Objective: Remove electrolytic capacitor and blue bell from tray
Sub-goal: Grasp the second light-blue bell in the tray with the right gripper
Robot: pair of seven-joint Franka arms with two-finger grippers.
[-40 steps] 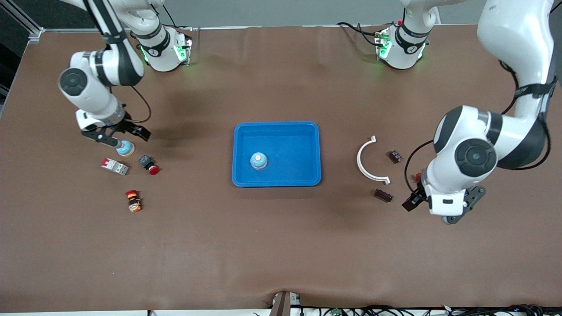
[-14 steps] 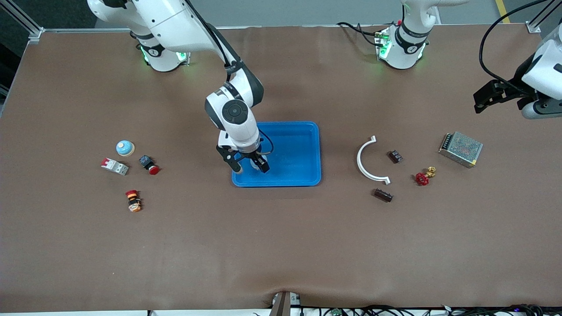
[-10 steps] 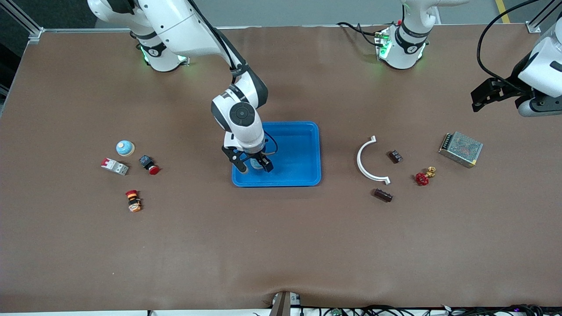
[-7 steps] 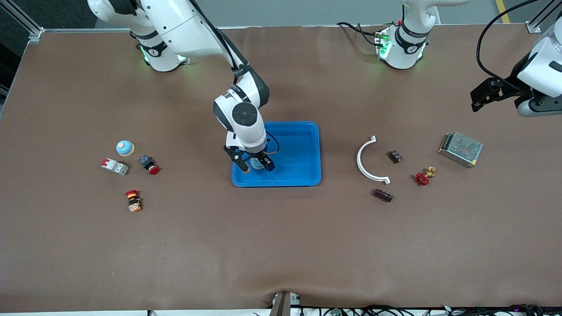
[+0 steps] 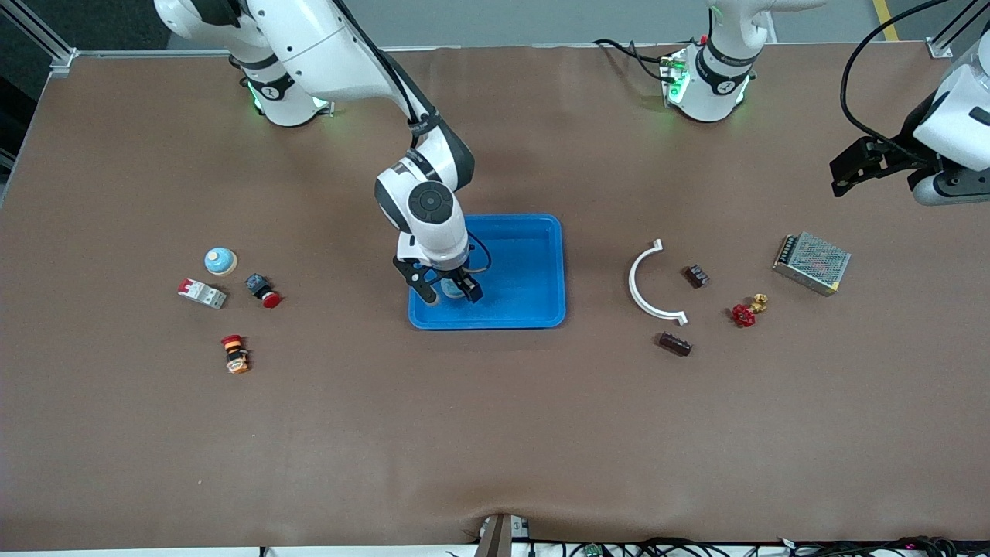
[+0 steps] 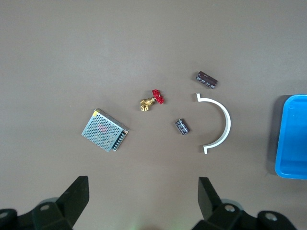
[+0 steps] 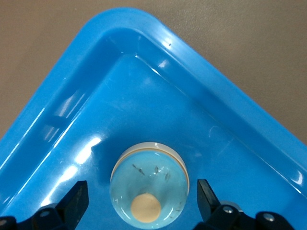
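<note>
Right gripper point(image 7: 139, 203): fingers spread wide, straddling the blue bell point(image 7: 149, 188), which sits in the tray point(image 7: 62, 110). Step: grasp pending; next, lower, close, lift clear. Left gripper point(image 6: 141, 203): spread wide, empty, waiting above loose parts.

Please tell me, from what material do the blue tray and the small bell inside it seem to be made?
The shallow bright-blue rectangular tray looks like glossy moulded plastic: its rounded rim and floor carry soft white highlights. The small light-blue dome-shaped bell in it has a smooth, shiny shell, perhaps painted metal or plastic; the look leaves this open. Its round cream button on top seems matte, likely plastic.
</note>
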